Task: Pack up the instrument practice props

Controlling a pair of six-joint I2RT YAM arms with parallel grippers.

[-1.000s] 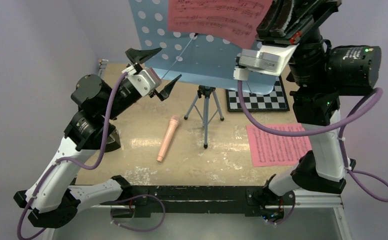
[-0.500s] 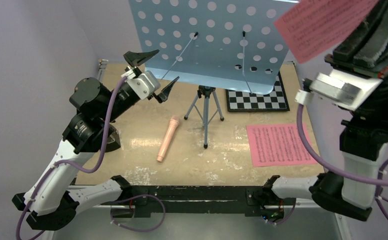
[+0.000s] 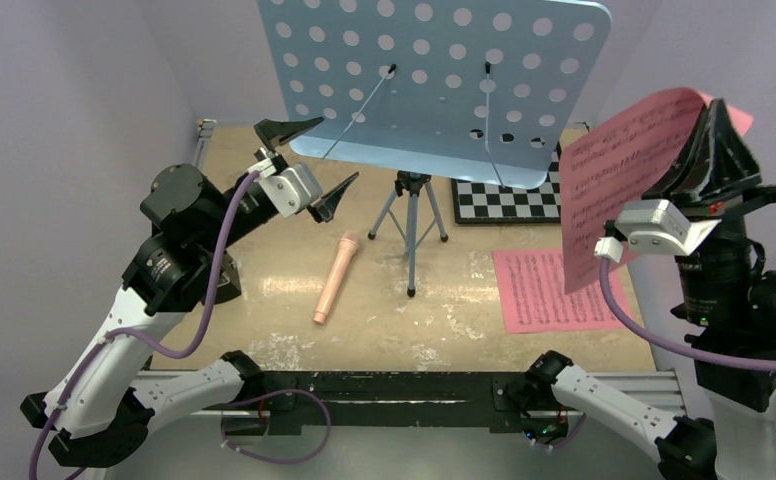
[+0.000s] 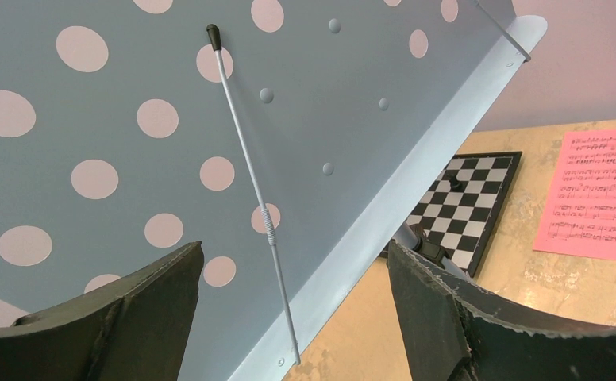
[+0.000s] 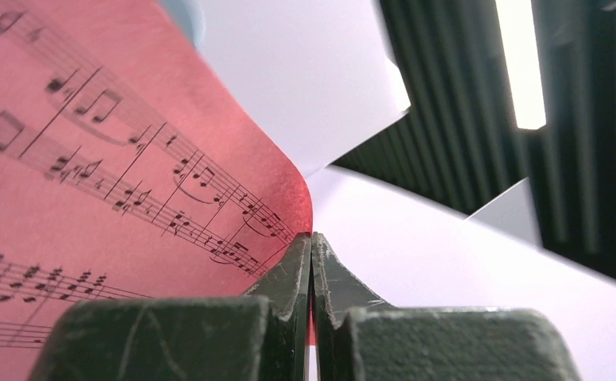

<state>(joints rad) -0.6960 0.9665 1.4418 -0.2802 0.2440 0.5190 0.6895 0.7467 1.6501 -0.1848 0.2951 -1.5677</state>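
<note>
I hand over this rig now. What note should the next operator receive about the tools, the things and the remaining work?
Left tool: open, empty, facing the front of the music stand, not touching it.
Right tool: shut on a pink page, held up above the right side of the table.
Second pink page: flat on the table, right side.
Microphone: lying left of the stand's legs.
Done: the stand is upright and bare.
Left: put away the held page, the second page, the microphone and the stand. No box is in view.
</note>
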